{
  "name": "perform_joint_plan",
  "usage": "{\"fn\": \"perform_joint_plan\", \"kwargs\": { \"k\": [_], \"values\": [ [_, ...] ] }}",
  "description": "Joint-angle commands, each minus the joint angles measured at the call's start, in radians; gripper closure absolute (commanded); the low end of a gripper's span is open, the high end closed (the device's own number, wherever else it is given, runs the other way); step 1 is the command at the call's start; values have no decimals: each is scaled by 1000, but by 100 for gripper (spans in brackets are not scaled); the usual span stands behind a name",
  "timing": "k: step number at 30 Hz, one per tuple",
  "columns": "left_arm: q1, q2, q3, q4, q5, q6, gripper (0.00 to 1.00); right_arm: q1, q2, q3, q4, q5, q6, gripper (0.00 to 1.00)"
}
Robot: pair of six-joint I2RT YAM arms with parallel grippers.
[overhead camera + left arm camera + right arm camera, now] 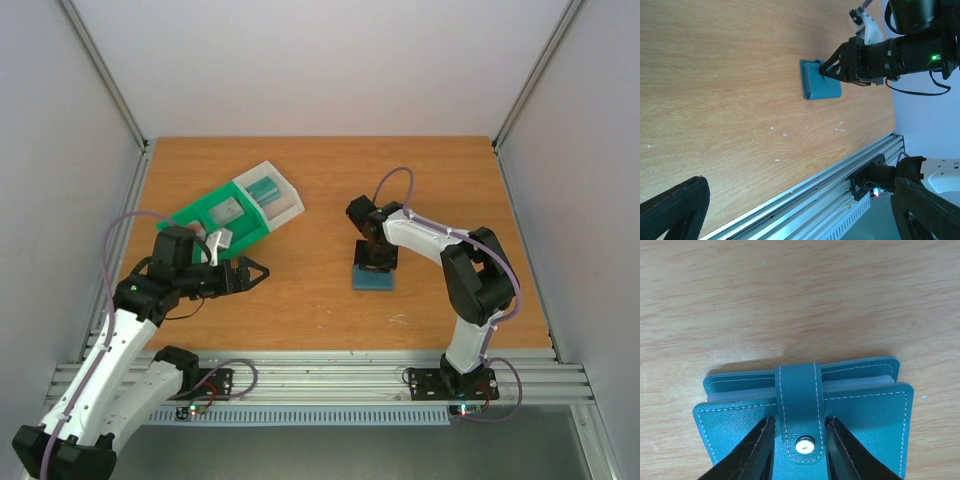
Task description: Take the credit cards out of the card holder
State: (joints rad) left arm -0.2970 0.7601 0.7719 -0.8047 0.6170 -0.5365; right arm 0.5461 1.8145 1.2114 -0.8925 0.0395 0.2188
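The card holder [373, 278] lay shut on the counter [430, 180], directly under the right tool [800, 424], whose fingers straddled its snap strap [799, 385]; whether they pinched it I couldn't tell. The left tool [255, 272] gaped wide, well apart, much the farther one.

Bare wood [310, 295] between tray [188, 216] and holder [373, 281]

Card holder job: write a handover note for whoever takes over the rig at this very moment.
Left gripper: open, empty, beside the green tray.
Right gripper: jaws straddle the strap near its snap; grip unclear.
Card holder: flat on the table, closed, strap snapped.
Done: holder not yet opened.
To do: unsnap, open, pull the credit cards out.
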Motion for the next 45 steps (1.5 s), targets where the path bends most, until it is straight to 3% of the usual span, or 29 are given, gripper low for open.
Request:
{"fn": "perform_joint_plan", "kwargs": {
  "k": [1,10,17,30,45],
  "values": [
    [-2,-14,19,-10,-14,23,1,10,14,14,-39,37,43,73],
    [-2,9,15,-25,-72,-10,3,12,-45,-9,-12,23,41,91],
    [-2,18,18,-26,-87,-13,5,14,-108,-18,-19,8,43,96],
    [-3,8,-33,21,-74,-57,11,36,-271,-69,32,-211,61,97],
    [-6,104,-93,117,-70,-79,12,289,-42,129,-11,-367,-202,91]
  ]
}}
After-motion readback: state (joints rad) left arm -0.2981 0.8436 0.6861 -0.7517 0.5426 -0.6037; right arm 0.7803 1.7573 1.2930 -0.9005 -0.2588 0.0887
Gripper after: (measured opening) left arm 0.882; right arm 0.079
